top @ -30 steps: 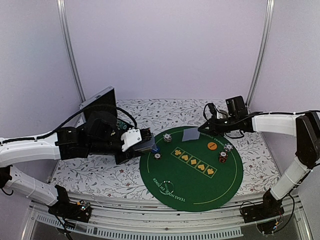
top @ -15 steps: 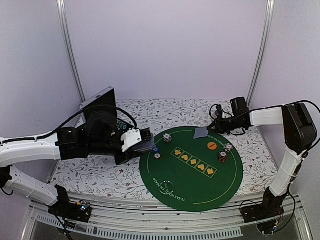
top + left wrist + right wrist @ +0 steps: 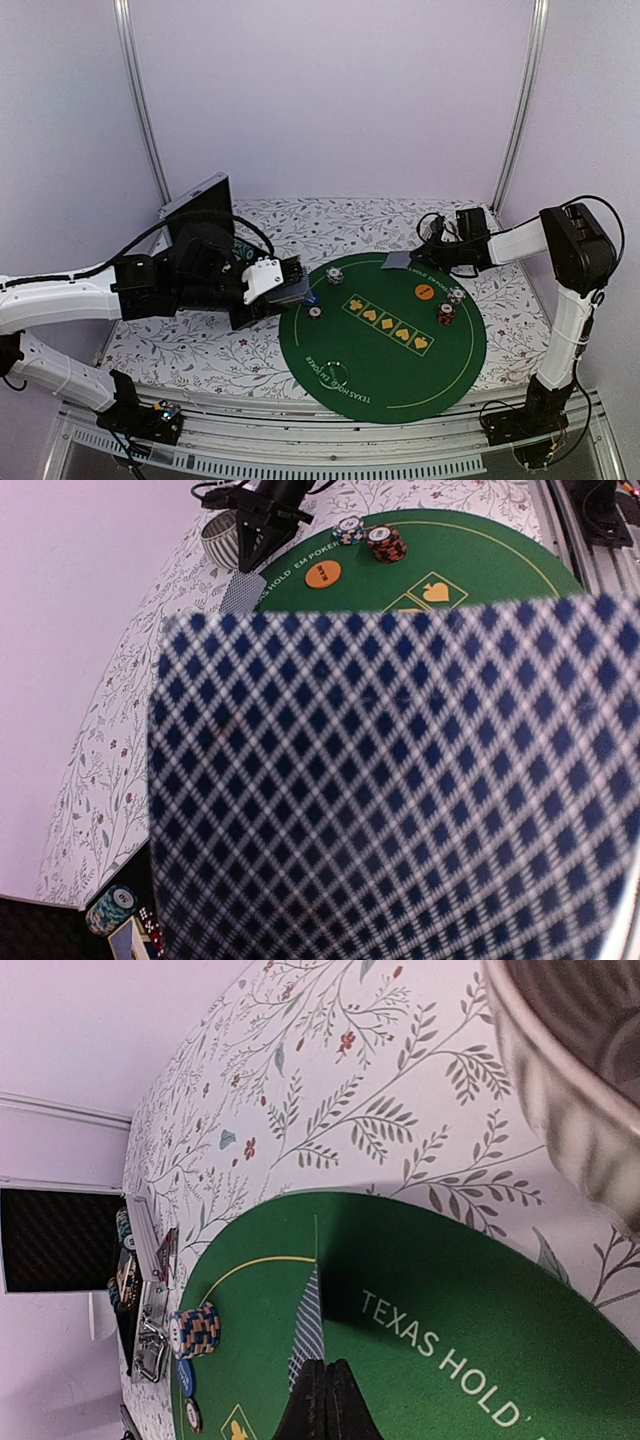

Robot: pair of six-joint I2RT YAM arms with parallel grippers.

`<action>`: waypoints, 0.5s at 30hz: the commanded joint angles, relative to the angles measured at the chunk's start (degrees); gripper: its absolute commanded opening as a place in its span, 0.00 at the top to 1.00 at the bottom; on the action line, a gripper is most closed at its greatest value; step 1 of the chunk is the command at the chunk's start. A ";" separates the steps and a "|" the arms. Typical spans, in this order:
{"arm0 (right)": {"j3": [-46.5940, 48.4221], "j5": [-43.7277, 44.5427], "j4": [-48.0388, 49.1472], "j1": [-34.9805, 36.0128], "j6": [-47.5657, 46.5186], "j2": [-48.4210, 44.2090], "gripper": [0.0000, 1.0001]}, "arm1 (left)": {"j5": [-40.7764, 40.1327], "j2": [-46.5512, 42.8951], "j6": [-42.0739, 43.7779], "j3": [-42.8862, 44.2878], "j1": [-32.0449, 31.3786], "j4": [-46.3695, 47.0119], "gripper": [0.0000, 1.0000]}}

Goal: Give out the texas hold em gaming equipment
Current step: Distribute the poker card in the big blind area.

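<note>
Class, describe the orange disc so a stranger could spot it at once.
Find the round green mat. On its far right side, beyond the row of yellow suit symbols, lies the orange disc. It is flat and orange; the two chip stacks nearby are striped and taller.

Green round mat (image 3: pixel 420 375): white lettering runs along rim.
- Top view, near edge: "TEXAS HOLD'EM POKER", upside down to camera.
- Right wrist view: "TEXAS HOLD'" legible, remainder cut by frame edge.
- Left wrist view: "HOLD EM POKER" legible on rim, just beside orange disc (image 3: pixel 322 574).

Mat centre: row of yellow-outlined boxes (image 3: pixel 389 323), one yellow suit sign per box. Spade (image 3: pixel 437 590) clear in left wrist view; other signs too small to name.

Orange disc: small dark print on face, unreadable.
</note>
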 commanded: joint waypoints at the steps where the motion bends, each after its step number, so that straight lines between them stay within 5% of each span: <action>1: 0.07 3.73 3.58 1.02 2.61 3.16 0.98 | 0.87 0.30 -0.35 -0.51 0.64 1.50 0.58; 15: -3.34 8.28 2.36 1.40 1.47 2.14 0.97 | 0.93 0.39 -0.28 -0.51 0.64 1.31 0.58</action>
